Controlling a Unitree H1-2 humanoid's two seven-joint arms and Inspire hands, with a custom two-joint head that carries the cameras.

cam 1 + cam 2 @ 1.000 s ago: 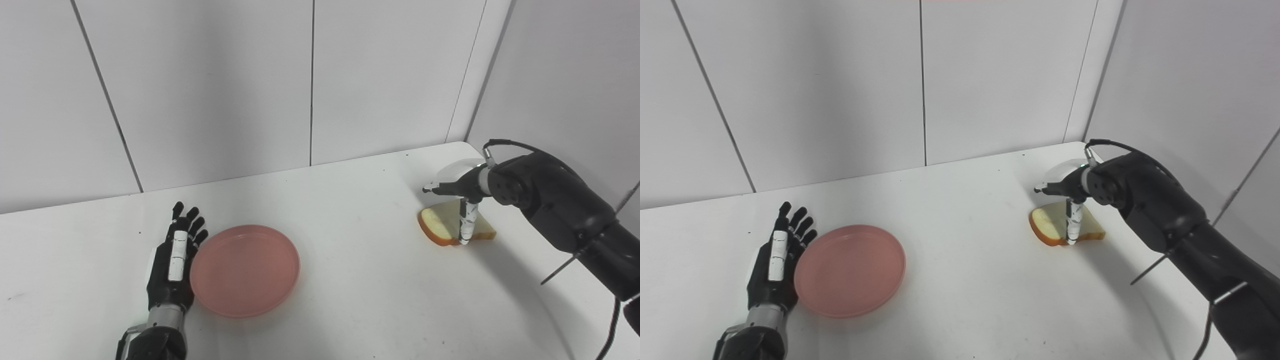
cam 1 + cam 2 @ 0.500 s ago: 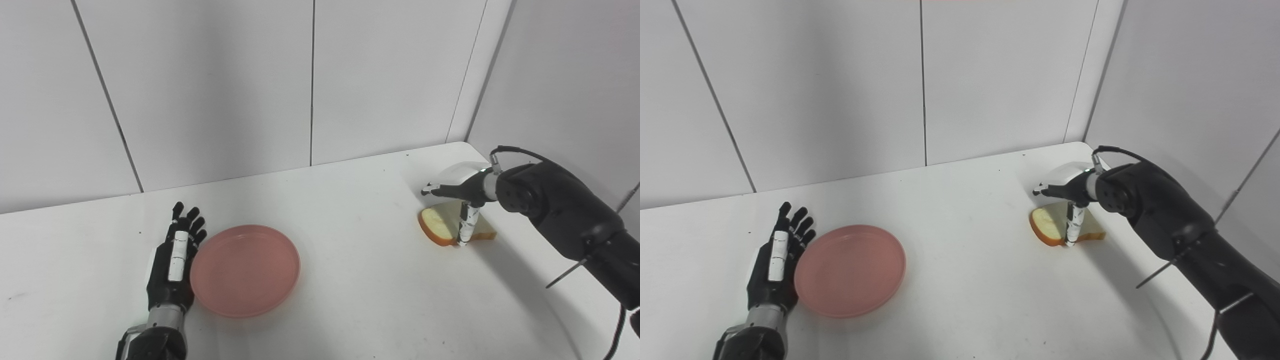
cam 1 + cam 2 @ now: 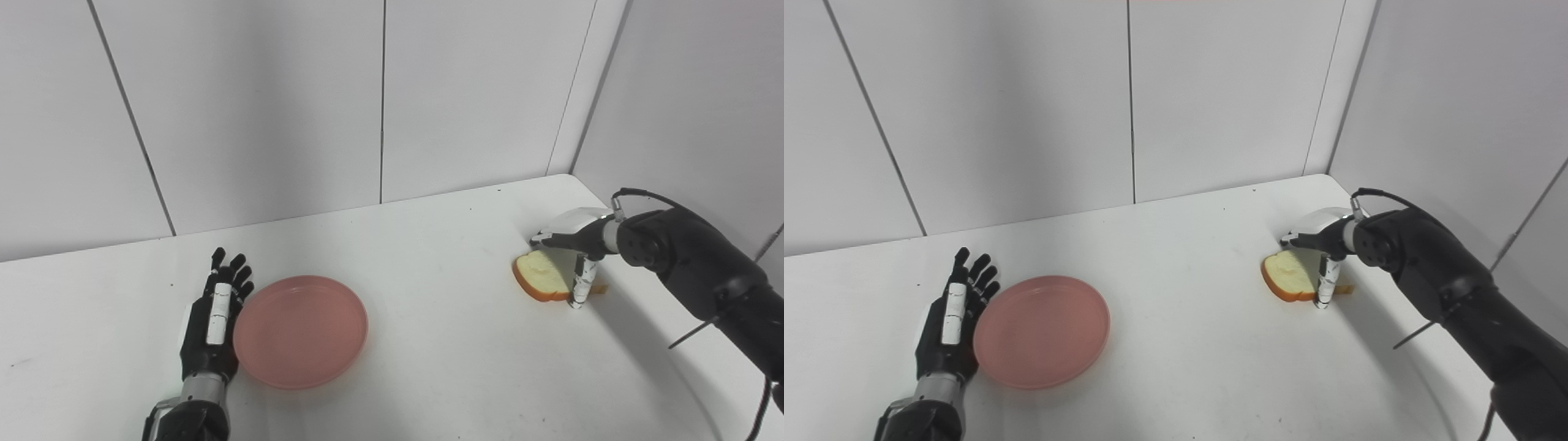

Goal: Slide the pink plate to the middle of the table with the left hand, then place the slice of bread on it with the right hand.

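Observation:
The pink plate (image 3: 300, 331) lies flat on the white table, left of centre. My left hand (image 3: 211, 315) rests open on the table, its fingers straight and its edge against the plate's left rim. The slice of bread (image 3: 542, 277) lies on the table at the far right. My right hand (image 3: 576, 245) hovers over the bread's right part, open, with its fingers spread above the slice and the thumb pointing down to the table by the bread's near right edge. It holds nothing.
White wall panels close off the back and right sides of the table (image 3: 441, 343). The table's right edge runs straight behind the right arm (image 3: 704, 269). Bare table surface lies between the plate and the bread.
My right hand has drawn back to the right and a little lower, uncovering more of the bread. The bread, the plate and my left hand have stayed where they were.

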